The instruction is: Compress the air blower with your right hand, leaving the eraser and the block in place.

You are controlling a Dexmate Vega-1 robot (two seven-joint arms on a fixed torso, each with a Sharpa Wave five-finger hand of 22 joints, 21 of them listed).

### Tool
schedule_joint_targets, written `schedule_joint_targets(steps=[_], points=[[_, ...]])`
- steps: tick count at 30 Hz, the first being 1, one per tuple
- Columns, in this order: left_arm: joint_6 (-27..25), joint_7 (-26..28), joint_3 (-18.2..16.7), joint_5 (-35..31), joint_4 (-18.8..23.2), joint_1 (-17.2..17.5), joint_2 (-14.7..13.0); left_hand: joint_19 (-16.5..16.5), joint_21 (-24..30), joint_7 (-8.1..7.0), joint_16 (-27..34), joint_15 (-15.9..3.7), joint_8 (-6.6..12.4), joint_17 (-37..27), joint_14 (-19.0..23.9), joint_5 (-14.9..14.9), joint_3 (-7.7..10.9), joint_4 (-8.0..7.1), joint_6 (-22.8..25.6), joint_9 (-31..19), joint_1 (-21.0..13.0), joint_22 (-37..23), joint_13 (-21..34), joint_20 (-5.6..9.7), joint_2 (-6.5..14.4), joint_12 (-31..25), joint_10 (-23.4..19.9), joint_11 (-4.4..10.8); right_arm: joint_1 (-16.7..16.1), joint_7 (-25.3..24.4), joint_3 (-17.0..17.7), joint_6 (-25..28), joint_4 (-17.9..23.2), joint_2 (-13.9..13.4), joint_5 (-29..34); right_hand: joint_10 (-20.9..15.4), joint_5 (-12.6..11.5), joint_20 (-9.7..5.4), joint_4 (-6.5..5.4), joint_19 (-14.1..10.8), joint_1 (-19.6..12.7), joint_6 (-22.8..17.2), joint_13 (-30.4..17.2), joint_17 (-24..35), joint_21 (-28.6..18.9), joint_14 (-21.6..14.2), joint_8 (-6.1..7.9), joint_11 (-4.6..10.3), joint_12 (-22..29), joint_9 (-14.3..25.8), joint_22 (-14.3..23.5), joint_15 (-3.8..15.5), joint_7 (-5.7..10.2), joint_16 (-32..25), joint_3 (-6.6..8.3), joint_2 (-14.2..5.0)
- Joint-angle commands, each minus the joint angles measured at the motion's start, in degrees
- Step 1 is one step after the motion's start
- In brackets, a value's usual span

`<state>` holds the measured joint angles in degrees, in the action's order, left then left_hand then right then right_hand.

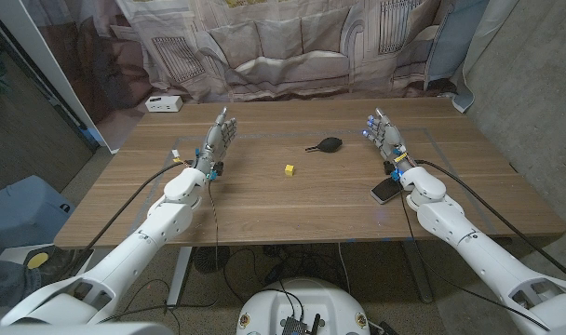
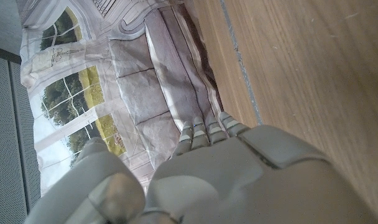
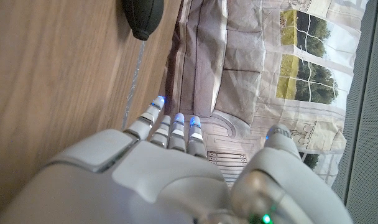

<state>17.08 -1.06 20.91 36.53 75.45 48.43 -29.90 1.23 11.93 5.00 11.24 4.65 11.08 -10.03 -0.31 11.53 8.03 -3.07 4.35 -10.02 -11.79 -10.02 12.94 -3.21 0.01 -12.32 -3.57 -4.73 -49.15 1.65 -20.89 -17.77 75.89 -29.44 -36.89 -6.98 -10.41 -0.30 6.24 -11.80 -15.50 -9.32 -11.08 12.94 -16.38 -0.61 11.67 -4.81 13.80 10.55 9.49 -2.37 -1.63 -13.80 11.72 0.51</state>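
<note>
Air blower (image 1: pixel 328 144) sits upper centre of the head frame on the wooden table (image 1: pixel 264 200), lying on its side: black, matte, teardrop bulb with a thin nozzle. Long axis runs roughly left-right across the frame, slightly tilted, nozzle tip pointing frame-left and a bit down, bulb end toward frame-right. Right wrist view catches the rounded bulb (image 3: pixel 143 17) at the top edge, looks rubbery. Small yellow block (image 1: pixel 289 169) is a cube, just below-left of the blower, apart from it. A dark flat slab with a pale face (image 1: pixel 386 190) lies right of centre, right beside the right wrist; can't tell if that's the eraser. Right hand (image 1: pixel 385 137) is right of the blower, well apart, fingers straight and spread, holding nothing, blue lights at fingertips (image 3: pixel 176 119). Left hand (image 1: pixel 218 137) at left-centre, fingers extended, empty too. Both hands are pale grey plastic shells. Table is mid-brown wood grain, smooth. White box (image 1: pixel 163 103) at the table's upper-left corner. Behind: creased printed backdrop (image 1: pixel 292 46) showing a sofa and windows; grey concrete-looking wall (image 1: pixel 534 84) at frame-right.
</note>
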Motion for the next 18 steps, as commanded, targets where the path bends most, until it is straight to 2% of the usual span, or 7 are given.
schedule_joint_targets(steps=[1, 3, 6, 13, 18], points=[[0.59, 0.75, -1.26, -0.89, 3.92, 2.13, -2.68, -0.58, 0.34, 0.36, 0.37, 0.17, 0.43, -0.23, 0.98, 0.21, 0.44, 0.32, 0.64, -0.15, -0.68, -0.21, -0.09, -0.69, 0.12, -0.75, -0.98, -0.32, -1.71, -0.95, 0.53, -3.62, 2.25, -0.32, 1.35, -0.45, -0.26, 0.24, 0.06, -0.77, -0.54, -0.77, -0.21, 0.00, -0.02, -0.50, 0.27, -1.51, 0.14, 0.24, 0.32, -0.42, 0.10, -0.25, 0.36, -0.01], [0.86, 0.40, -1.33, -0.69, 4.00, 2.30, -2.71, -0.71, 0.35, 0.57, 0.37, 0.22, 0.51, -0.23, 1.12, 0.20, 0.45, 0.36, 0.94, -0.15, -0.73, -0.21, -0.15, -0.69, 0.15, -0.81, -1.20, -0.38, -1.92, -0.97, 0.57, -4.16, 2.47, -0.30, 1.55, -0.55, -0.27, 0.17, 0.14, -1.05, -0.63, -0.86, -0.21, -0.08, 0.03, -0.68, 0.25, -2.33, 0.09, 0.24, 0.32, -0.29, 0.04, -0.23, 0.37, -0.05], [1.11, 0.05, -1.32, -0.82, 4.11, 2.40, -2.94, -0.83, 0.33, 0.68, 0.39, 0.51, 0.52, -0.23, 1.42, 0.17, 0.46, 0.44, 1.20, -0.16, -0.80, -0.21, -0.26, -0.74, 0.21, -0.85, -1.44, -0.69, -2.37, -1.29, 0.59, -4.18, 3.37, -0.63, 1.89, -0.67, -0.28, 0.07, 0.23, -1.41, -0.72, -1.04, -0.21, -0.15, 0.04, -0.89, 0.27, -2.66, 0.05, 0.25, 0.31, -0.30, -0.46, -0.22, 0.39, -0.09], [0.49, -0.56, -1.45, -1.11, 5.27, 2.53, -4.29, -1.23, 0.35, 0.84, 0.46, 0.68, 0.57, -0.24, 2.06, 0.13, 0.49, 0.59, 1.71, -0.17, -0.94, -0.20, -0.44, -0.61, 0.31, -1.01, -2.05, -0.83, -2.65, -1.00, 0.41, -5.07, 4.37, -1.35, 3.09, -1.11, -0.30, -0.01, 0.35, -2.07, -0.87, -1.31, -0.22, -0.26, 0.08, -1.33, 0.27, -2.81, 0.07, 0.25, 0.31, -0.19, -1.06, -0.24, 0.42, -0.20], [-0.15, -0.60, -1.37, -0.85, 6.77, 3.25, -4.67, -2.48, 0.54, 1.34, 0.68, 0.72, 0.95, -0.25, 3.67, 0.04, 0.55, 0.87, 3.54, -0.20, -1.21, -0.18, -0.73, -0.61, 0.53, -1.51, -3.81, -0.97, -3.02, 0.00, 0.56, -5.47, 5.56, -2.01, 2.83, -1.05, -0.38, -0.65, 0.64, -2.77, -1.46, -0.86, -0.24, -0.44, 0.26, -1.57, -0.02, -3.16, -0.17, 0.27, 0.28, -0.54, -2.36, -0.09, 0.71, -0.66]])
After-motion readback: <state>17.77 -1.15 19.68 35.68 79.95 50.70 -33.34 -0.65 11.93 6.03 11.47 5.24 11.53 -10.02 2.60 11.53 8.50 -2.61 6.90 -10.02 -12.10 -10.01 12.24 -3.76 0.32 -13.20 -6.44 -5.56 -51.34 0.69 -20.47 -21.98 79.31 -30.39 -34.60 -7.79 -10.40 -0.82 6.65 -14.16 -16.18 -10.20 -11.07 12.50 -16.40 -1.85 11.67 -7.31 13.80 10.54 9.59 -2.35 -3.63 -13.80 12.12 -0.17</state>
